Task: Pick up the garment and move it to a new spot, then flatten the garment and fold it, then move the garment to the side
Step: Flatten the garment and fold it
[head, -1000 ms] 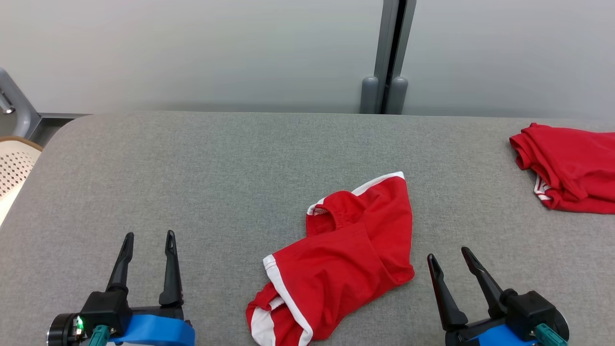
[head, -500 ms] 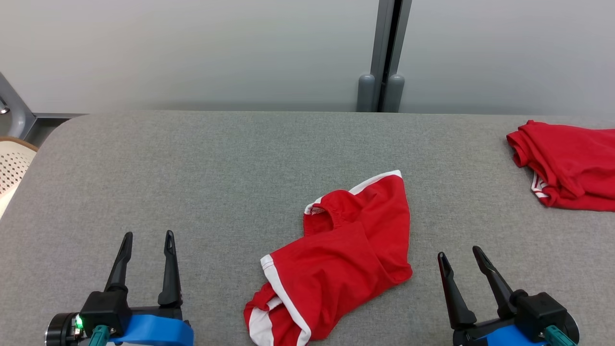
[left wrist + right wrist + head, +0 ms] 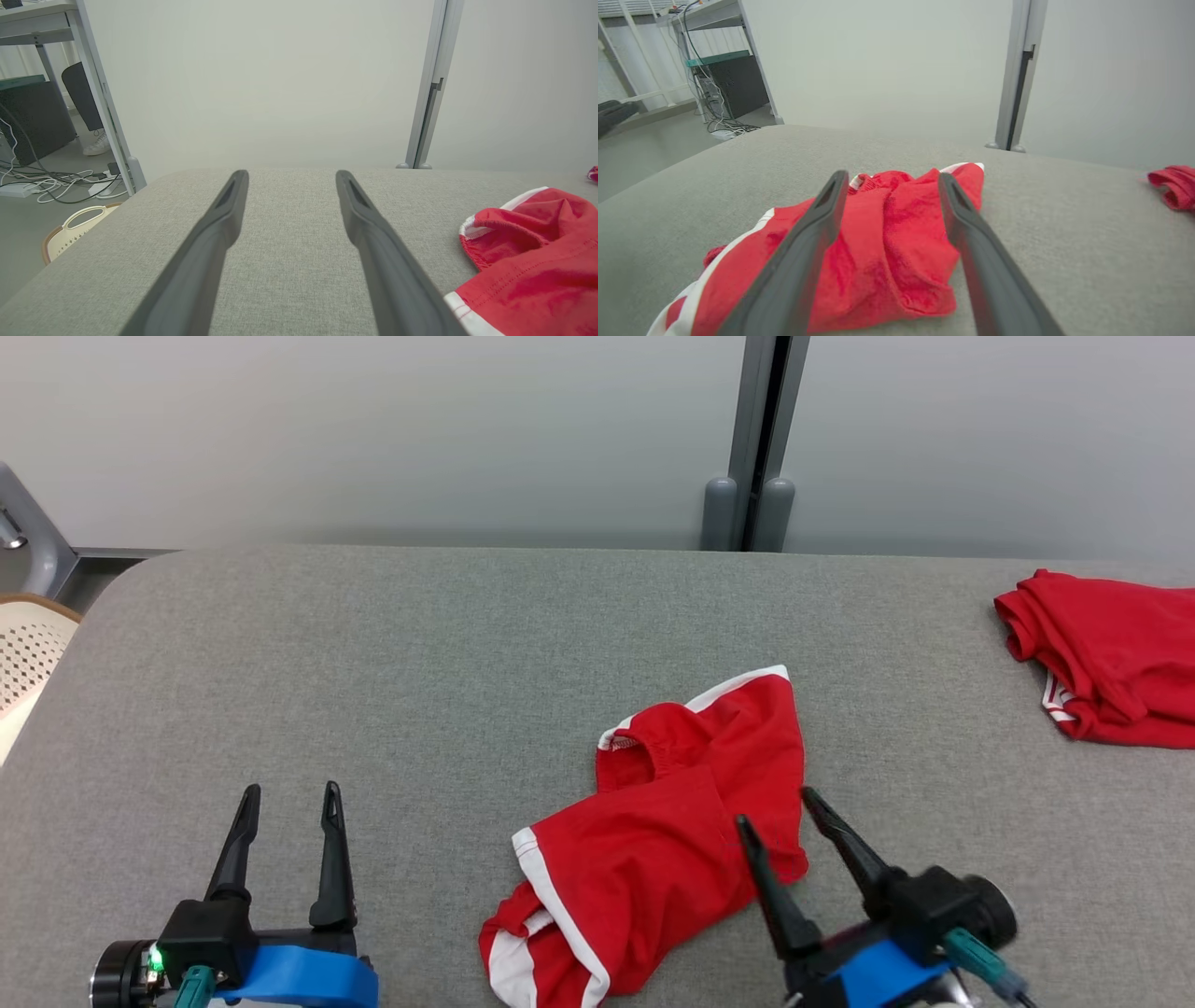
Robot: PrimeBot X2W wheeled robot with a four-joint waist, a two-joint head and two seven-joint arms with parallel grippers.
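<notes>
The garment [image 3: 653, 831] is a crumpled red pair of shorts with white trim, lying near the front middle of the grey padded table [image 3: 420, 644]. My right gripper [image 3: 777, 807] is open, its fingers over the garment's right edge, aimed up and left. In the right wrist view the garment [image 3: 887, 242] lies between and beyond the two fingers [image 3: 808, 247], with nothing gripped. My left gripper [image 3: 285, 793] stands open at the lower left, over bare table, well left of the garment. The left wrist view has the garment [image 3: 528, 261] at its right side.
A second red garment [image 3: 1111, 653] lies bunched at the table's far right edge. A cream perforated basket [image 3: 23, 658] sits on the floor off the table's left end. A grey wall and a metal post [image 3: 761, 439] stand behind the table.
My right gripper has swung left and forward, from bare table right of the garment to over its right edge. The left gripper has stayed put. The camera has shifted slightly.
</notes>
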